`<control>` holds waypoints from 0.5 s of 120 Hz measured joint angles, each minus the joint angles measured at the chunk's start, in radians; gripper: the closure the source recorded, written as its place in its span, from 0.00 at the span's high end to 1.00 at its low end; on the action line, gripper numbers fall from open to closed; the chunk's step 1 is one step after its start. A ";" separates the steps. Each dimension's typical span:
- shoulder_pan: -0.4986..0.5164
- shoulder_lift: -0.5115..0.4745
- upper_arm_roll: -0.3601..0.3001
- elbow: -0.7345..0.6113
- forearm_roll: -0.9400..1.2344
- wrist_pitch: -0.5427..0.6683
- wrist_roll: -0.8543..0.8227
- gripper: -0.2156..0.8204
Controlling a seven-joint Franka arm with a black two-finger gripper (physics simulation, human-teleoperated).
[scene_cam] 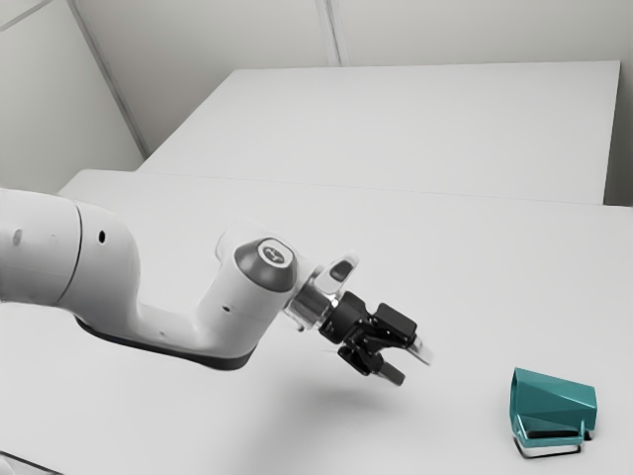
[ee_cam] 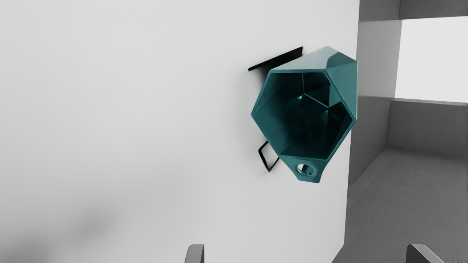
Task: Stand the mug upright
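My black gripper (scene_cam: 412, 366) is over the table in the exterior view, angled down toward that view's right, with a gap between its fingers. The teal faceted mug (scene_cam: 554, 401) lies on its side farther to that view's right, apart from the gripper, its handle low on the near side. In the wrist view the mug (ee_cam: 307, 117) shows its open mouth toward the camera, the handle with its round hole beside the rim. The gripper (ee_cam: 305, 254) stands open there, its two fingertips wide apart with nothing held.
The white table (scene_cam: 326, 426) carries the mug near its edge, beyond which the wrist view shows a grey floor (ee_cam: 413, 204). Another white table surface (scene_cam: 396, 119) stands behind. Dark shapes lie on the table beside the mug.
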 joint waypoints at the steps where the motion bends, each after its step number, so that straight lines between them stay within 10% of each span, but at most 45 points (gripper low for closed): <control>1: -0.002 0.003 -0.002 0.002 -0.004 0.001 0.002 0.79; 60: -0.084 0.168 -0.058 0.164 -0.133 0.061 0.100 0.79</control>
